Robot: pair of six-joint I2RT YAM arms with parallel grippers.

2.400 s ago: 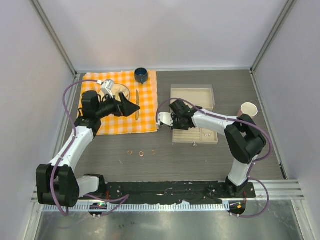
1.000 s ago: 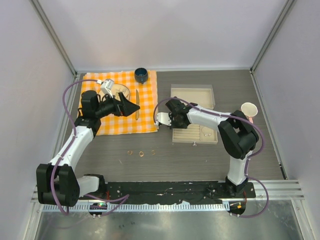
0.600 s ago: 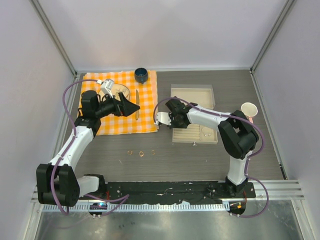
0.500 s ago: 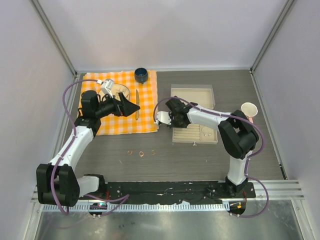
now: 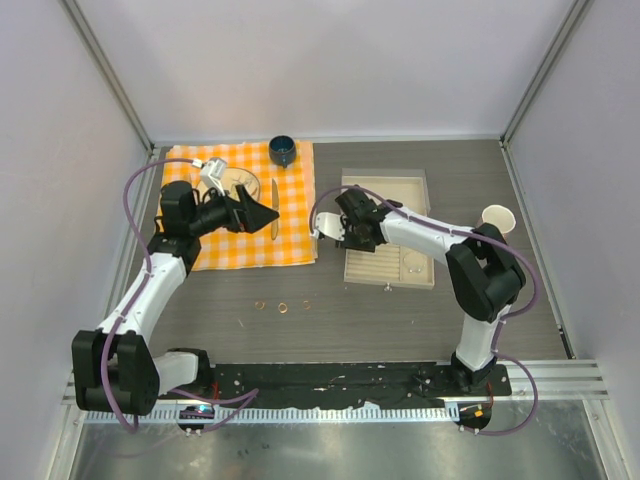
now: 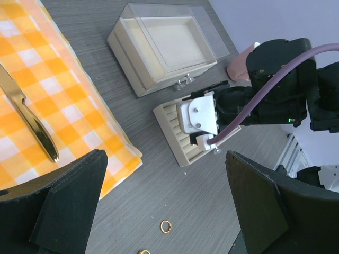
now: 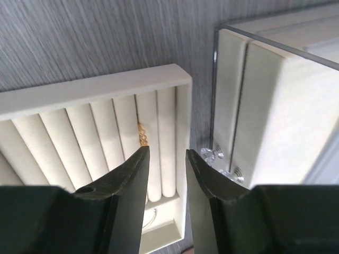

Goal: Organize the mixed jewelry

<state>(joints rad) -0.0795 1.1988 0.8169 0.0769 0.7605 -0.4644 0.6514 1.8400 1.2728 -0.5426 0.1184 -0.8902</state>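
Rings first: three small gold-coloured rings (image 5: 283, 307) lie in a short row on the dark grey wood-grain tabletop (image 5: 380, 320). They are in front of the orange-and-white checked cloth (image 5: 260, 250) and well apart from the trays. A tiny thin bit (image 5: 241, 322) sits just left of them. One more gold-coloured ring (image 7: 142, 135) is tucked into a slot of the beige ridged ring tray (image 7: 95, 87). A thin pale hoop (image 7: 151, 216) lies in the small compartment at that tray's end.

My right jaws hang over the ring tray, pointing down at the slot rows just beside the tucked ring. They stand a little apart with a narrow gap, and nothing is between them. Just beside the tray is the beige box with a clear lid (image 5: 385, 188), which has two small clear knobs (image 7: 212, 154) on its front.

My left jaws hover above the checked cloth, spread wide with nothing between them. In the left wrist view a gold-coloured knife (image 6: 26, 114) lies on the cloth, and two of the loose rings show on the tabletop. A dark blue cup (image 5: 282, 151) stands at the cloth's far edge. A paper cup (image 5: 497, 217) stands on the right side of the tabletop.
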